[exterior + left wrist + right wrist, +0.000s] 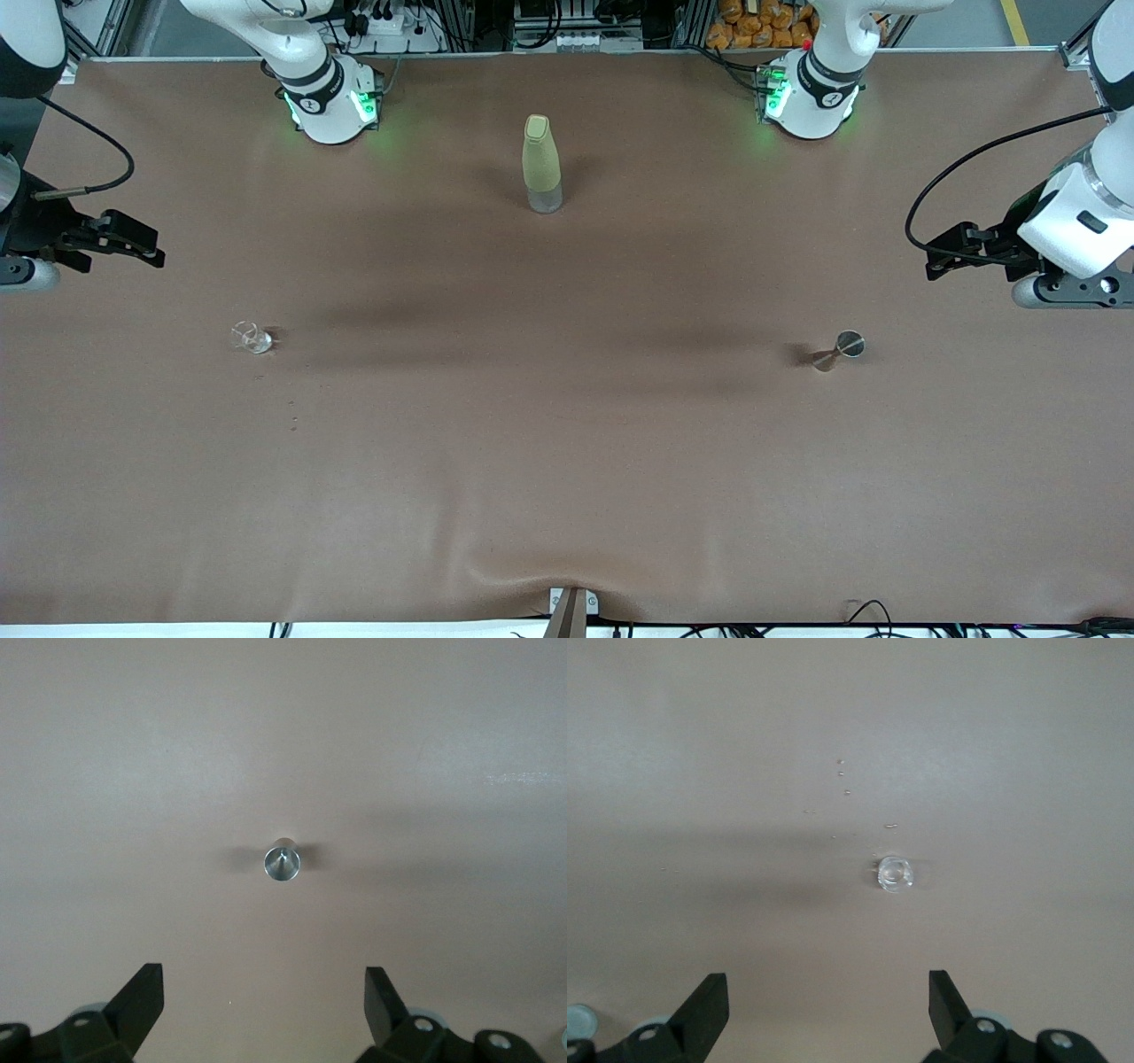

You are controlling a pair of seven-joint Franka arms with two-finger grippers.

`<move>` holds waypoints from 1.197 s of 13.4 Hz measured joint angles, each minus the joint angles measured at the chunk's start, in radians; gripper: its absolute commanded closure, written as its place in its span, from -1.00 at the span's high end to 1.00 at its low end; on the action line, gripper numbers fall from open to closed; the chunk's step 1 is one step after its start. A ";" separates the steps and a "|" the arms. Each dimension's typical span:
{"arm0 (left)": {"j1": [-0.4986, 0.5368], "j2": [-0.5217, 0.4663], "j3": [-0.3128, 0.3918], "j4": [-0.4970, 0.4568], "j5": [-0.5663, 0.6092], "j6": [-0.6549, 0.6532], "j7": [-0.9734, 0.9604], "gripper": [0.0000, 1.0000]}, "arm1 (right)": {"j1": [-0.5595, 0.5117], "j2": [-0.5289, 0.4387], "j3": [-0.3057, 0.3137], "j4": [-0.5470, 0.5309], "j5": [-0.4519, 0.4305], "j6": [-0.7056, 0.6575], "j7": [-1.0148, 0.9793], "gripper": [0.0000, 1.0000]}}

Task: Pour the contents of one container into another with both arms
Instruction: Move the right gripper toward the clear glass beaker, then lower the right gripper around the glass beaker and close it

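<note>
The tiny clear glass cup (252,338) stands upright on the brown table toward the right arm's end; the right wrist view shows it from above (894,873). The small silvery hourglass-shaped metal cup (842,348) stands toward the left arm's end, its round rim showing in the left wrist view (282,861). My right gripper (133,244) (828,997) hangs open and empty over the table edge at its own end, apart from the glass cup. Over the other end of the table my left gripper (943,257) is open too, holding nothing (264,997).
A tall yellow-green bottle (541,164) stands upright mid-table, farther from the front camera than both cups. A few small droplets (843,780) lie on the brown table cover (567,461) beside the glass cup. The arm bases (330,102) (808,97) stand along the back edge.
</note>
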 measured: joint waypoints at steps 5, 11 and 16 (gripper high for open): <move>0.000 0.000 0.000 0.000 0.000 0.000 0.000 1.00 | -0.046 0.000 -0.013 0.000 0.065 -0.001 -0.224 1.00; 0.000 0.000 0.000 0.001 0.000 -0.003 0.000 1.00 | -0.271 0.029 -0.022 -0.003 0.296 -0.025 -0.824 1.00; 0.000 0.000 -0.001 0.002 0.000 -0.003 0.000 1.00 | -0.483 0.197 -0.026 -0.017 0.566 -0.103 -1.349 1.00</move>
